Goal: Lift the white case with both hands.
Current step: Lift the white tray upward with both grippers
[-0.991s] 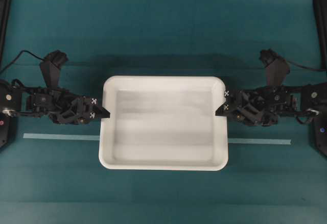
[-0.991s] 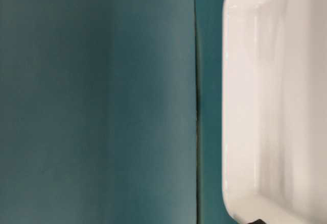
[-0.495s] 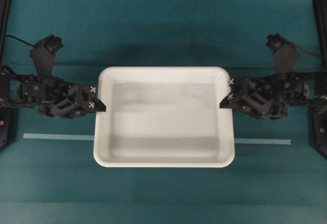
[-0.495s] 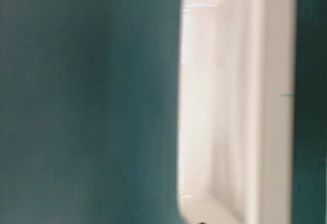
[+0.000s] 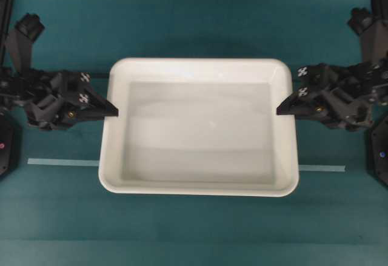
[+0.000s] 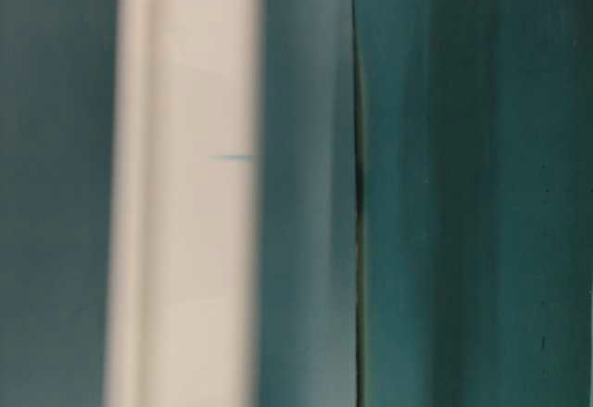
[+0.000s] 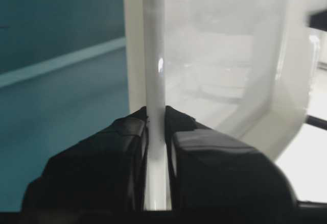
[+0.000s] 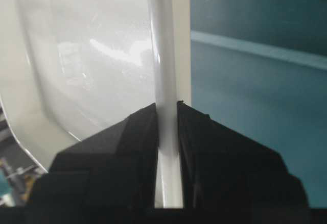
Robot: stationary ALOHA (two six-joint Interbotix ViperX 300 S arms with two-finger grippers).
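Dead centre over the desk (image 5: 194, 229) sits the case (image 5: 199, 134), pinched on two sides! Left gripper (image 5: 113, 111) bites the rim at nine o'clock, right gripper (image 5: 281, 109) at three o'clock, and both wrist views show jaws clamped tight on that thin white edge. The low side view is mostly teal with one blurred white band, no height to read. The risk: the glossy rim slipping through, or one arm rising faster, tilting the case and twisting it loose.

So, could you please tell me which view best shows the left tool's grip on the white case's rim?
The left wrist view: the left tool pinches the white case rim. Overhead shows only its tip meeting the edge; table-level is blurred; the right wrist shows the opposite rim.
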